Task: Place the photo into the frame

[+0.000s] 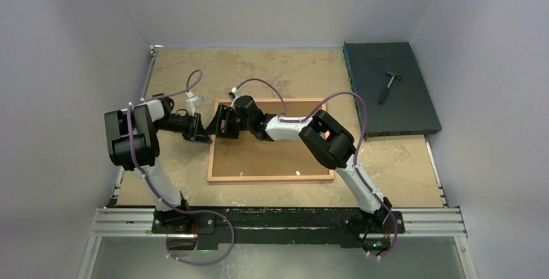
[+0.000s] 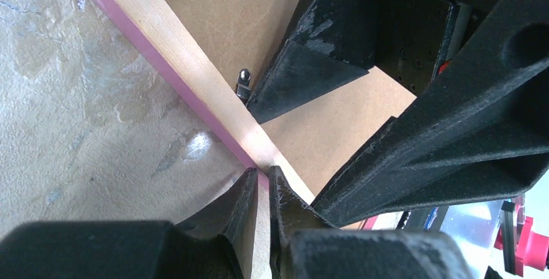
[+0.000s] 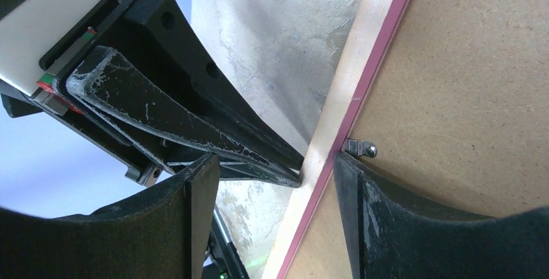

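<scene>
**A:** We start with the table (image 1: pixel 401 162). The frame (image 1: pixel 272 177) lies flat in the middle of it, wood-coloured back up, with the brown backing board (image 1: pixel 272 156) seated inside the rails.

**B:** And the photo? We see none of it in any view. It may lie under the board, but we cannot tell.

**A:** Hands next. Both meet at the frame's left rail. The left hand (image 2: pixel 262 185) is shut, with its fingertips at that rail's outer side.

**B:** The right hand (image 1: pixel 220 129) stands open across the same rail and grips nothing. One finger is over the table, the other over the board.

**A:** Smallest item: a metal tab (image 3: pixel 360 147) on the rail's inner edge, just beside that inner finger.

**B:** We judge the step to be work on the backing at this tab. Whether it is being locked or freed, we cannot say.

**A:** The next move calls for the left hand to steady the rail while a right fingertip nudges the tab round. It is a small target, so the approach should be slow.
</scene>
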`<state>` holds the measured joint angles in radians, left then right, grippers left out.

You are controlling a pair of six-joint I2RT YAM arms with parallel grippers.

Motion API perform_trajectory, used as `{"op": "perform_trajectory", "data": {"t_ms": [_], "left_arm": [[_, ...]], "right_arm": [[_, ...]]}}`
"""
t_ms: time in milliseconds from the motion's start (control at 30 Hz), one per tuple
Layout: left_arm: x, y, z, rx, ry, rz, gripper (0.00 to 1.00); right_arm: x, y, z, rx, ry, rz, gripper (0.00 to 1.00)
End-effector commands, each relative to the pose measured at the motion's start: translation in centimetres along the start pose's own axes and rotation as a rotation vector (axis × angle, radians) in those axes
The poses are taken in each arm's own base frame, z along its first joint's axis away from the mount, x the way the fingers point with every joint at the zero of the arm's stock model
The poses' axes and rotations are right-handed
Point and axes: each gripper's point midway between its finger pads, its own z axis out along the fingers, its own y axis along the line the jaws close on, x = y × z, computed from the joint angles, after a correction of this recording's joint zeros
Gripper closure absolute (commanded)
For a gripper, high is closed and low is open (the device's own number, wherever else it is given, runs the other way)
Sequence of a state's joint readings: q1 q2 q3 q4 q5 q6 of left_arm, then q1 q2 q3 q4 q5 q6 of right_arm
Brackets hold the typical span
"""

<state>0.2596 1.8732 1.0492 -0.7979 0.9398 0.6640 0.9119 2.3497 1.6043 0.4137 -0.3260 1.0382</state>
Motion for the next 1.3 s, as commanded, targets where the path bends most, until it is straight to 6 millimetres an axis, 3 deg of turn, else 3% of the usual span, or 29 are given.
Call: {"op": "perform_trajectory", "data": {"t_ms": [0, 500, 633, 767, 867, 1000, 1100, 1200, 1267], "left_arm": [[0.6, 0.0, 0.5, -0.007, 0.029, 0.066, 0.91], [0.5, -0.2, 0.3, -0.014, 0.028, 0.07, 0.92], [0.1, 0.0, -0.1, -0.031, 0.031, 0.073, 0.91], [-1.9, -0.4, -2.0, -0.05, 0.022, 0.128, 0.84], [-2.9, -0.5, -3.2, -0.071, 0.046, 0.192, 0.76], [-2.4, 0.7, -4.0, -0.14, 0.103, 0.254, 0.73], [-0.5, 2.1, -3.5, -0.221, 0.146, 0.309, 0.73], [1.3, 2.5, -3.1, -0.254, 0.19, 0.345, 0.76], [1.9, 2.6, -2.9, -0.269, 0.201, 0.366, 0.77]], "right_arm": [[0.2, -0.6, 0.7, 0.026, -0.015, 0.015, 0.32], [-1.7, 0.7, 0.9, 0.013, -0.08, -0.061, 0.29], [-1.6, 4.1, -0.5, -0.069, -0.037, -0.125, 0.19], [-4.1, 7.4, -6.3, -0.093, -0.097, -0.215, 0.06], [-6.6, 6.1, -12.1, -0.003, -0.168, -0.227, 0.01], [-9.6, -1.8, -21.1, 0.242, -0.292, -0.157, 0.01], [-11.4, -7.3, -28.0, 0.45, -0.415, -0.11, 0.01], [-12.1, -11.4, -32.9, 0.589, -0.505, -0.068, 0.01], [-11.7, -13.5, -34.8, 0.652, -0.52, -0.041, 0.01]]}}
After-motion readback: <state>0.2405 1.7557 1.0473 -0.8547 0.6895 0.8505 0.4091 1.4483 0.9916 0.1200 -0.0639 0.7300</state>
